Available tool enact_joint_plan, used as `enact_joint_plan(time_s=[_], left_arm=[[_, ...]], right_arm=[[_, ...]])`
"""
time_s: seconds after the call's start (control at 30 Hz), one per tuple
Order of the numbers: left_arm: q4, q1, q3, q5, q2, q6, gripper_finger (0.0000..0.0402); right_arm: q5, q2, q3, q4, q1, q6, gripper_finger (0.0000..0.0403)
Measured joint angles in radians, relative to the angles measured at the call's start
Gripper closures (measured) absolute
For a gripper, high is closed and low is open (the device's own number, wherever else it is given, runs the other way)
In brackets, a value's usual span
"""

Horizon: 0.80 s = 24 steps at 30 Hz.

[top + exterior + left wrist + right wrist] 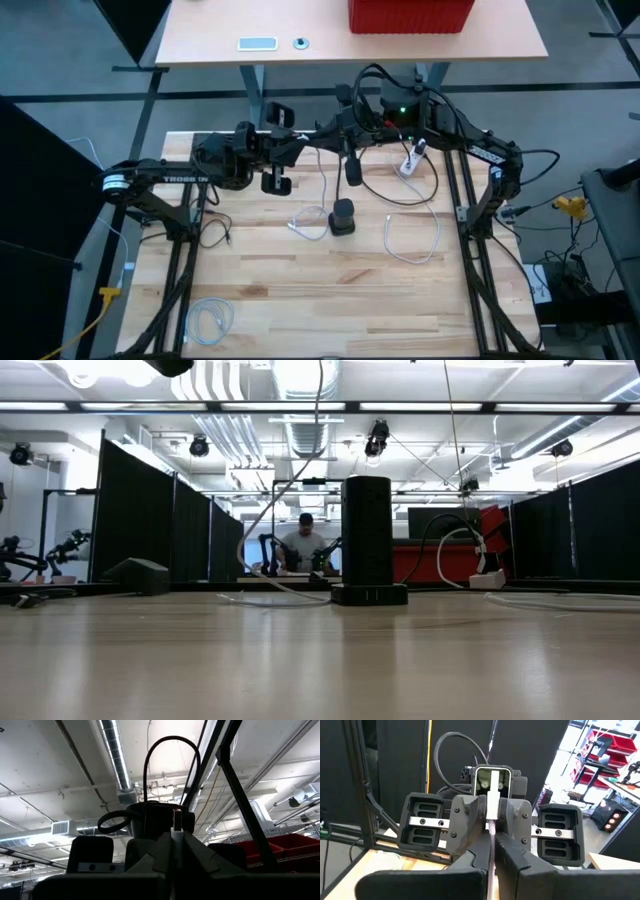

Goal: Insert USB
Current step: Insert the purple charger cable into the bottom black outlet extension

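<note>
A loose coil of white cable (pixel 208 318) lay on the wooden tabletop (pixel 300 290), well to the left of the black charging tower (pixel 343 217) and nearer the front edge. The left gripper (pixel 277 182) hung above the tabletop to the left of the tower, toward the back, its jaws clenched on a white USB plug (pixel 176 824) that stood up between them in the left wrist view. A white cable (pixel 308 222) curled on the wood just left of the tower. The tower itself stood upright near the middle of the tabletop, and in the low view it showed as a dark column (pixel 367 540) on a wider base, with cables trailing past it on both sides. The right gripper (pixel 353 170) hung just behind the tower, a little to its left, jaws clenched on the same white plug (pixel 492 795) as the left gripper, whose purple braided cord (pixel 491 865) ran down between them. Another white cable (pixel 412 240) looped on the wood to the right of the tower, and a white power strip (pixel 411 160) lay farther back on that side. In the room behind the tower, a person (pixel 304 542) sat at a distant bench.
</note>
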Motion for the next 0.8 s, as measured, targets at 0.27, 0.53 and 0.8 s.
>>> enact_joint_plan(time_s=[0.27, 0.53, 0.8], left_arm=[[-0.179, 0.001, 0.0, -0.033, -0.062, 0.003, 0.0297], [-0.692, 0.008, -0.002, -0.078, -0.181, 0.017, 0.0254], [-1.15, 0.023, -0.002, -0.111, -0.26, 0.025, 0.0238]], right_arm=[[0.027, -0.021, -0.002, -0.076, 0.003, 0.016, 0.0402], [0.038, -0.052, -0.018, -0.367, 0.019, 0.102, 0.0402], [0.045, -0.082, -0.056, -0.636, 0.062, 0.223, 0.0403]])
